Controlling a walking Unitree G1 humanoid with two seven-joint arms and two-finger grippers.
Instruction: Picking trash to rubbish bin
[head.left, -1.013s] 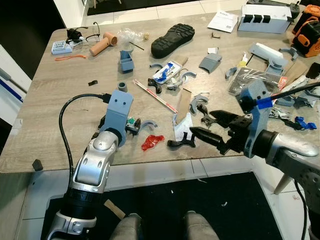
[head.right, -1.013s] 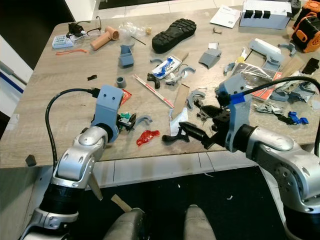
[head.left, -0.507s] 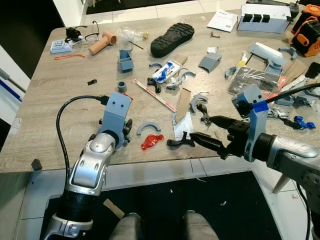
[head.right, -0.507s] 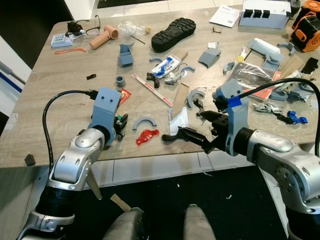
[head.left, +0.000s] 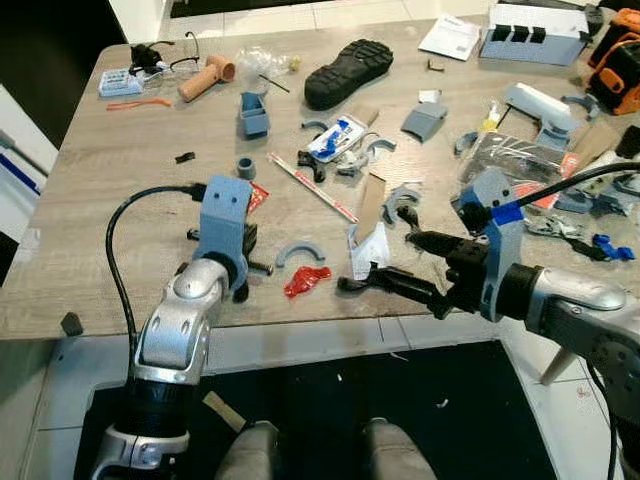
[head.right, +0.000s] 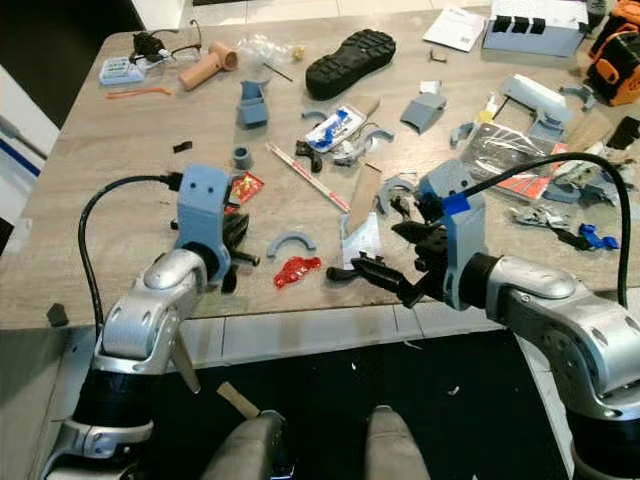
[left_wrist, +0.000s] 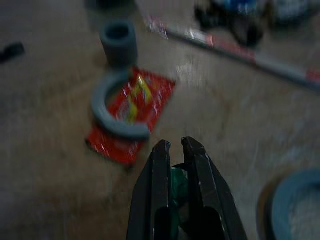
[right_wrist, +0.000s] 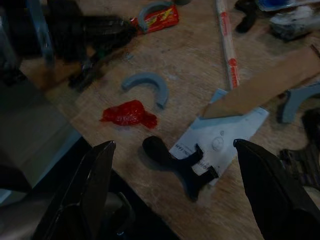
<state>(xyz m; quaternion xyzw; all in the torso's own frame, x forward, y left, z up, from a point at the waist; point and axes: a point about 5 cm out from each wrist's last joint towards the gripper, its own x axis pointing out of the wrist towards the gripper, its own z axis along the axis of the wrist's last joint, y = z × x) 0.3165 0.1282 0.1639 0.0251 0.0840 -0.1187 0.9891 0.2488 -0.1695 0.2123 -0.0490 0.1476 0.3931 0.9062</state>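
At the near edge of the table (head.left: 90, 290), my left gripper (left_wrist: 176, 150) has moved to the left with its fingers pinched narrow on a small green scrap (left_wrist: 178, 184), so one piece of trash is lifted and ready for the bin. My right gripper (right_wrist: 175, 150) has moved in lower with its fingers spread wide over the black curved piece (right_wrist: 175, 162) lying on a white wrapper (right_wrist: 225, 135), beside a crumpled, glossy red wrapper (head.left: 306, 281). Farther in, a flat red packet (left_wrist: 131, 112) rests under a grey ring.
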